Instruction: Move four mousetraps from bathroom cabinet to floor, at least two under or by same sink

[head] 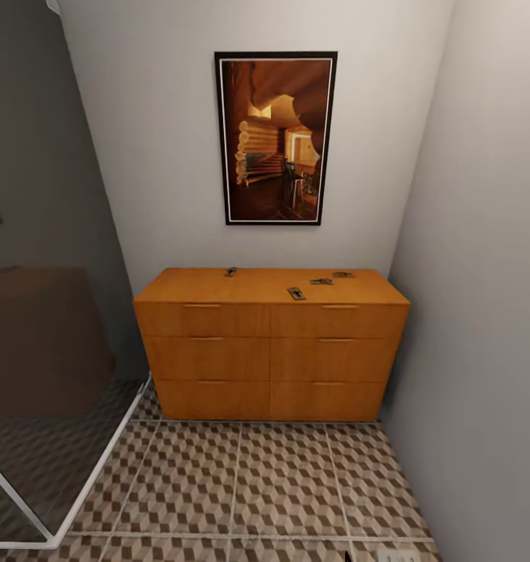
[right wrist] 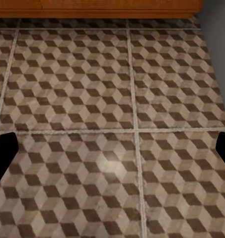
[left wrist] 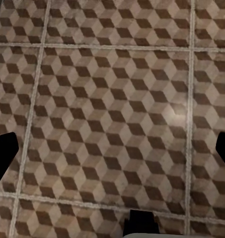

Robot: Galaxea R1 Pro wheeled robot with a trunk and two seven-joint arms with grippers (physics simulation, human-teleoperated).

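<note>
While the four mousetraps lie on top of the cabinet, none of them is on the bathroom floor yet, so I judge the task is at its start. In the head view, one mousetrap sits alone near the back edge, a little left of the middle. A second mousetrap lies closer to the front edge, right of the middle, with its long axis running roughly front to back. A third mousetrap and a fourth mousetrap lie near each other toward the back right, and they seem to lie more crosswise, but they are too small to be sure. Three of the four are therefore on the right half of the top, so the right arm looks the nearer one for them, and the left arm for the lone trap.

Both wrist cameras look down at the patterned tiles. In the left wrist view the left gripper shows dark fingertips at the two edges of the picture, so its jaws stand wide apart with nothing between them. The right gripper is the same, jaws apart and empty, and the cabinet base appears beyond it. The traps are thus ahead of and well above both jaws, which must rise and reach forward. Above the cabinet hangs a framed picture, and a glass shower screen stands to the left.
</note>
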